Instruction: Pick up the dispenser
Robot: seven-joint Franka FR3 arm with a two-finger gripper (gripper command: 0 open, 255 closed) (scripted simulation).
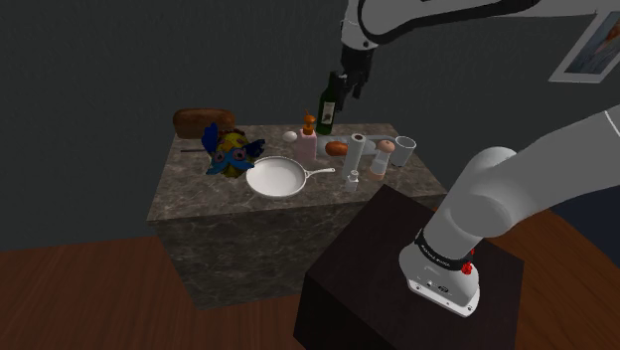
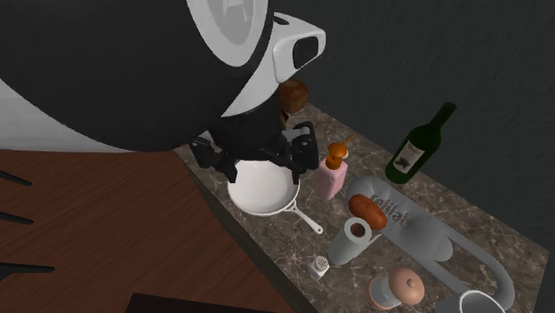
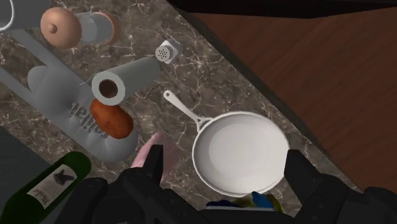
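Observation:
The dispenser [image 1: 307,140] is a pink bottle with an orange pump top, standing upright on the dark marbled counter [image 1: 199,194] behind the white pan. My black gripper [image 1: 348,87] hangs well above the counter, open, nothing between its fingers. In the second exterior view the dispenser [image 2: 331,174] stands just beyond the gripper [image 2: 258,153]. In the wrist view only a pink part of the dispenser [image 3: 154,153] shows, beside one finger of the gripper [image 3: 226,168] and partly hidden by it.
A white frying pan [image 3: 238,153] lies below the fingers. Close by are a dark green wine bottle [image 1: 327,99], a paper towel roll [image 3: 124,79], a brown potato [image 3: 111,119], a grey rack [image 3: 44,83], a small shaker [image 3: 165,52], a grinder [image 3: 76,25], and a blue-yellow toy [image 1: 229,151].

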